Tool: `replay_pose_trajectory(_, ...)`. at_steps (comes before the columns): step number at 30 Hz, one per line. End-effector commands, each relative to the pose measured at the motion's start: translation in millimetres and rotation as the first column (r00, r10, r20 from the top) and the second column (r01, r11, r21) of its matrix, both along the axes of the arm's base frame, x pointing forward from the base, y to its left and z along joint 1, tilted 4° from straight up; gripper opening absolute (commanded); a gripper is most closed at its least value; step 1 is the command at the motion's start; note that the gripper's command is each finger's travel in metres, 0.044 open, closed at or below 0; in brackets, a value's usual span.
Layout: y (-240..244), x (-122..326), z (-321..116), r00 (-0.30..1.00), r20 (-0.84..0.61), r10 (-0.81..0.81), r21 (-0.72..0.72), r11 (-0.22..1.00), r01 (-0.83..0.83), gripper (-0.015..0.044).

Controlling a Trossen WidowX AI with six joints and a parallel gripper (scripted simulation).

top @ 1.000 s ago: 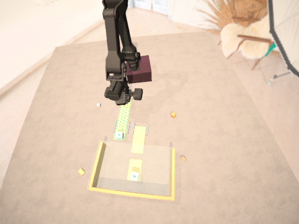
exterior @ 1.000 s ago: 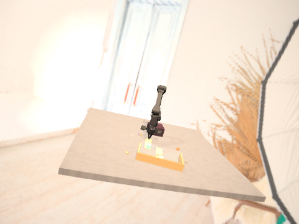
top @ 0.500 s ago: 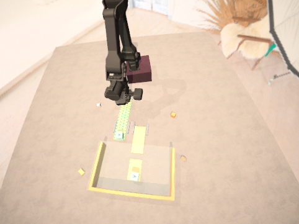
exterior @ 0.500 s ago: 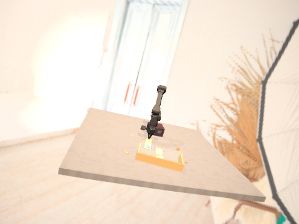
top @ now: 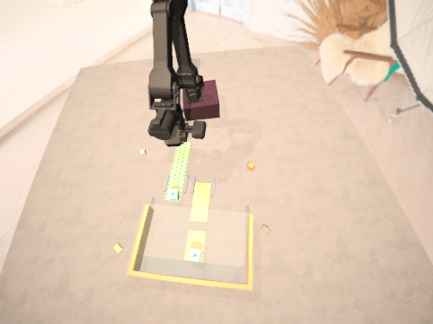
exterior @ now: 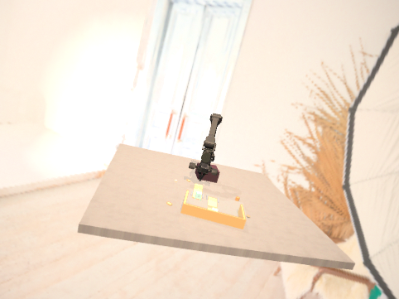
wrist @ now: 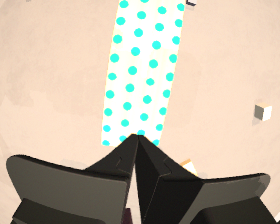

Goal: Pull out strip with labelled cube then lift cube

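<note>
The dotted strip (top: 180,166) (exterior: 198,187) (wrist: 142,65) is pale yellow with turquoise dots and in one piece. A labelled cube (top: 172,196) sits on its far end, outside the walled area. A plain yellow strip is in two separate pieces: one piece (top: 200,204) lies by the walled area's open side, the other piece (top: 189,240) lies inside it with another labelled cube (top: 195,255) on it. My gripper (top: 181,142) (wrist: 135,140) is shut and empty, its tips at the dotted strip's near end. Whether they touch it, I cannot tell.
Yellow walls (top: 192,280) (exterior: 213,216) enclose three sides of the area around the far plain piece. Low grey rails (top: 186,184) (top: 213,187) flank the strips. A dark maroon block (top: 202,108) stands by the arm. Small orange blocks (top: 251,166) (top: 118,249) and a white one (top: 143,152) lie about.
</note>
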State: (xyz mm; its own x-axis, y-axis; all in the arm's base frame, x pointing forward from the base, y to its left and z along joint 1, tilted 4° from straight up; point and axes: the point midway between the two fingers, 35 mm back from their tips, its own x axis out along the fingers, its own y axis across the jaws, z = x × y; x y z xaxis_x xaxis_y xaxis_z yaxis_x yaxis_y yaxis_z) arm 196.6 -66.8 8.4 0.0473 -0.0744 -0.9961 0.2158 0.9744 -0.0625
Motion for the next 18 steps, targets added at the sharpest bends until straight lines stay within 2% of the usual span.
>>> replay_pose_trajectory(1,0.4,2.1,7.9,1.0,0.002,-0.002,0.004,1.0,0.002,0.0)
replay_pose_trajectory(6,-4.0,23.1,8.4,0.995,-0.004,0.104,-0.001,0.995,-0.104,0.0131)
replay_pose_trajectory(18,-11.4,61.9,14.7,0.994,-0.001,0.107,-0.002,0.994,-0.107,0.044)
